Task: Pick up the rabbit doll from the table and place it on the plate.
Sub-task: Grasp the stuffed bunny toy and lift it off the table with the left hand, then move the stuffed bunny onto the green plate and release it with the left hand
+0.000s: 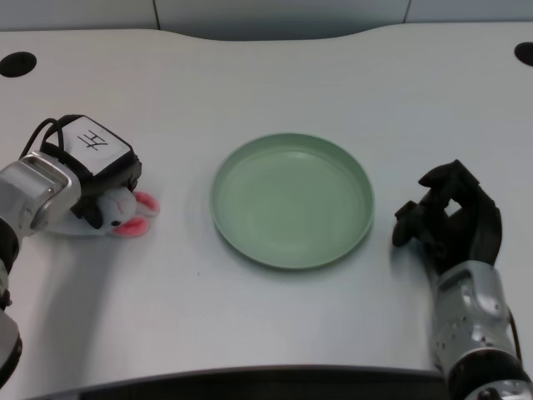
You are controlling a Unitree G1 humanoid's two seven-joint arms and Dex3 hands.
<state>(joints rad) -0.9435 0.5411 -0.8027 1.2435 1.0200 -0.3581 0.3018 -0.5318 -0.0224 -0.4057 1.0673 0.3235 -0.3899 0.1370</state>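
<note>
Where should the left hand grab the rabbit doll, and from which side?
Probably around the body, from above on the picture's left, where the left hand already covers it. The rabbit doll lies flat, its pink ears pointing toward the green plate; they look too floppy to grip.

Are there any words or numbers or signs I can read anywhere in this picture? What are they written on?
One mark only: a dark handwritten scribble on the white patch on the back of the left hand. It looks a bit like "7H", but it is tilted and too unclear to read for sure.
rabbit doll: no writing shows.
plate: no writing shows.
table: no writing shows.
</note>
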